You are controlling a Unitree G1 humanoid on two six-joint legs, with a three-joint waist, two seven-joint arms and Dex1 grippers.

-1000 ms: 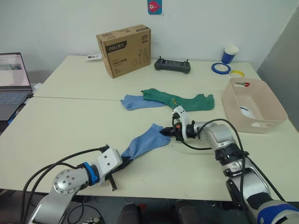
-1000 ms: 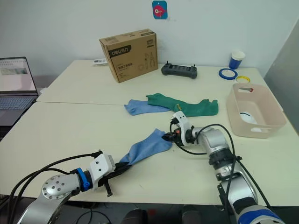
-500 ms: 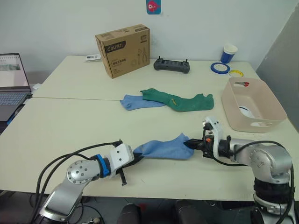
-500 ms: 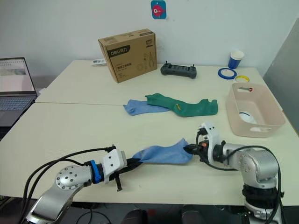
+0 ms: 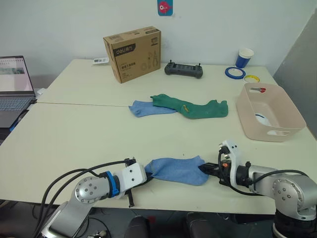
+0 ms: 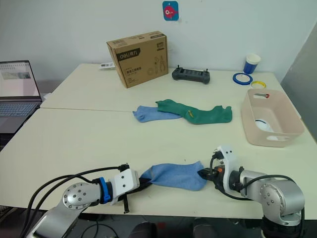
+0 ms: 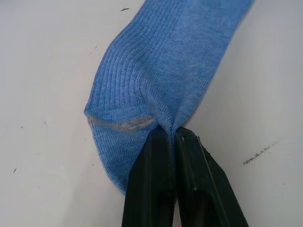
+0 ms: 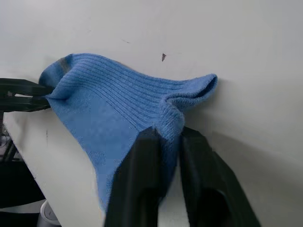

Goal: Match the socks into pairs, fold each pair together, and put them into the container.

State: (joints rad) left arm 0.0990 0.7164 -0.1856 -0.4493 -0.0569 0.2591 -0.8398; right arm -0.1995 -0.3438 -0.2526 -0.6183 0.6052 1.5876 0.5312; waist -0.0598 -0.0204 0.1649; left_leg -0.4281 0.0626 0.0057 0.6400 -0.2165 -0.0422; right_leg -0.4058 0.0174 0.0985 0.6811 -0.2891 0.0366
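The left gripper (image 7: 169, 135) is clenched on one end of a light blue sock (image 5: 176, 169). The right gripper (image 8: 166, 134) is clenched on the opposite end. The sock lies stretched between them on the table (image 5: 74, 129), near its front edge.

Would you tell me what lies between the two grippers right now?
A light blue sock, stretched flat between the left gripper and right gripper, seen in the eye views.
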